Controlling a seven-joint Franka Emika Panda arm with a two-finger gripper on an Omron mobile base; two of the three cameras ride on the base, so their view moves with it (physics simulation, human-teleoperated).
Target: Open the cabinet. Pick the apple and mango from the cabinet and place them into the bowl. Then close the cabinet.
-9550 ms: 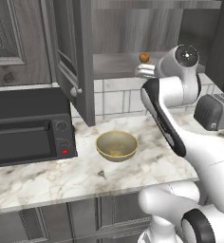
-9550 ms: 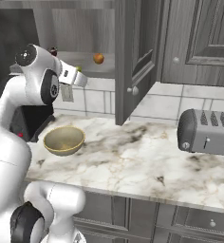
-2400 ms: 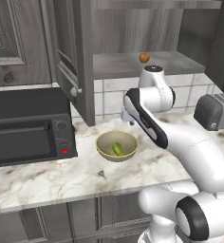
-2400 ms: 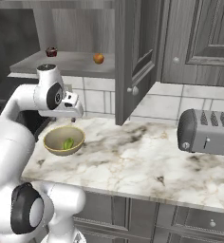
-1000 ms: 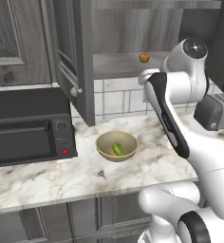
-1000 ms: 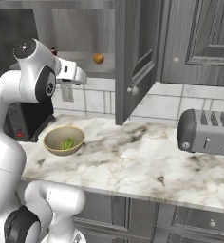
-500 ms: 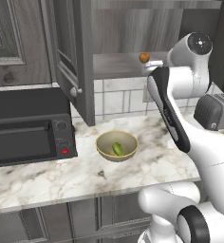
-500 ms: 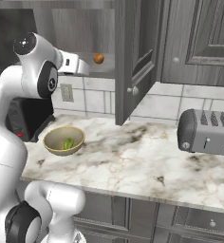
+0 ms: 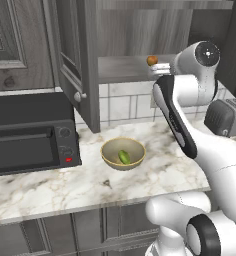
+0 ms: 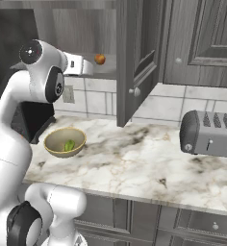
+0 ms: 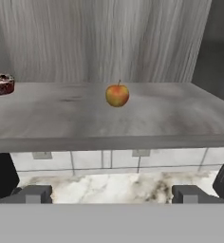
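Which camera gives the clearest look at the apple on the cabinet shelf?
The hand view: the apple sits centred on the shelf, unobstructed, with its stem visible. In the left base view it is a small dot beside the arm; in the right base view, a small dot by the door edge.

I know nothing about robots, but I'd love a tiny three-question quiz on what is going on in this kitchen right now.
1. True or false: the mango lies in the bowl.
2. Where is the apple? A) on the counter B) on the cabinet shelf C) between the fingers
3. Fill in: the gripper is ____ and holds nothing.

Key: 1 true; 2 B; 3 open
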